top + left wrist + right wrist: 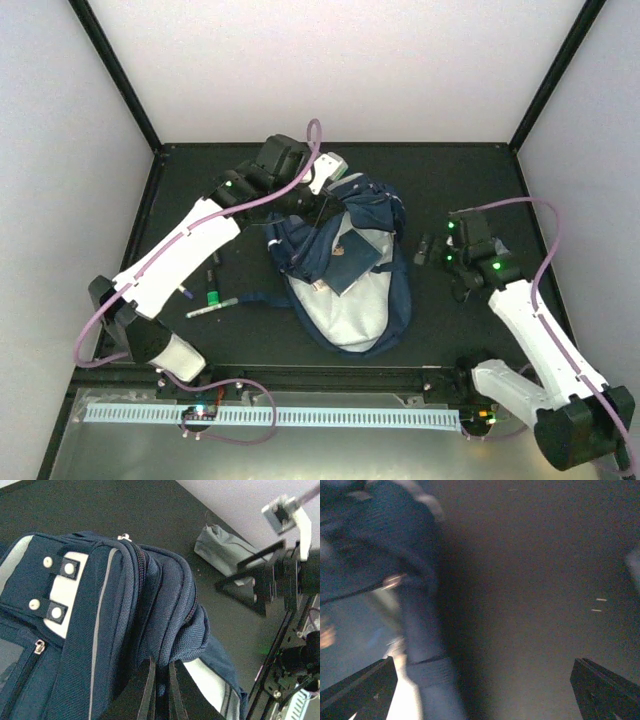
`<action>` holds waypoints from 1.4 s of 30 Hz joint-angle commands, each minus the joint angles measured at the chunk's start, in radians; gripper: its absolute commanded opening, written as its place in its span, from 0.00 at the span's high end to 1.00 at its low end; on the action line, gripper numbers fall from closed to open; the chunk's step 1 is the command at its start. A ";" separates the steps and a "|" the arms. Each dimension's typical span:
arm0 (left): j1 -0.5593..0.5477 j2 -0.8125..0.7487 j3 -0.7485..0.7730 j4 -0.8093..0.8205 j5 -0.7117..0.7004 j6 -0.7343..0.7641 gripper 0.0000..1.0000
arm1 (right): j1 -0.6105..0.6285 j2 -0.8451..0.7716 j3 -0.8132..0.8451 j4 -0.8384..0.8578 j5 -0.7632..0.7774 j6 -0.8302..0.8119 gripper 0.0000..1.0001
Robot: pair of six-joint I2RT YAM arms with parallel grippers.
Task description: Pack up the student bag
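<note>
The student bag (392,290), navy blue with a pale grey lining, lies open in the middle of the black table. A dark blue notebook (356,262) rests in its mouth. My left gripper (325,205) is at the bag's far end, shut on a fold of navy fabric; in the left wrist view my left gripper (160,662) pinches the bag (115,605) by its top edge, near the white buckle patch (60,587). My right gripper (428,250) stands open just right of the bag. In the blurred right wrist view my right gripper (482,680) holds nothing, with the bag (395,555) to its left.
Pens and a green-capped marker (212,298) lie on the table left of the bag, below the left arm. A small grey pouch (225,547) sits near the right wall. White walls close the table on three sides.
</note>
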 commanded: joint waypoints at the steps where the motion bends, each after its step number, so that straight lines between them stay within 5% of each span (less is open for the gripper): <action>1: 0.053 -0.080 -0.041 0.062 -0.076 0.059 0.98 | -0.163 0.015 0.041 -0.134 0.076 -0.079 0.01; 6: 0.081 -0.099 -0.073 0.094 -0.072 0.062 0.98 | -0.237 0.036 0.053 -0.158 0.305 0.008 0.01; 18: 0.094 -0.036 0.058 0.075 0.027 0.114 0.98 | -0.351 0.207 -0.048 0.120 0.376 -0.050 0.01; 26: 0.093 -0.055 0.029 0.112 0.138 0.103 0.97 | -0.351 0.352 -0.047 0.126 0.561 0.034 0.07; 31: 0.094 -0.070 0.013 0.110 0.159 0.100 0.97 | -0.351 0.405 -0.072 0.157 0.566 0.050 0.41; 34: 0.094 -0.085 0.003 0.106 0.154 0.103 0.97 | -0.350 0.404 -0.076 0.167 0.535 0.030 0.78; 36: 0.093 -0.094 -0.005 0.105 0.151 0.104 0.96 | -0.348 0.382 -0.079 0.176 0.480 0.000 0.93; 42: 0.093 -0.106 -0.011 0.104 0.126 0.114 0.96 | -0.333 0.240 -0.053 0.137 0.175 -0.123 0.98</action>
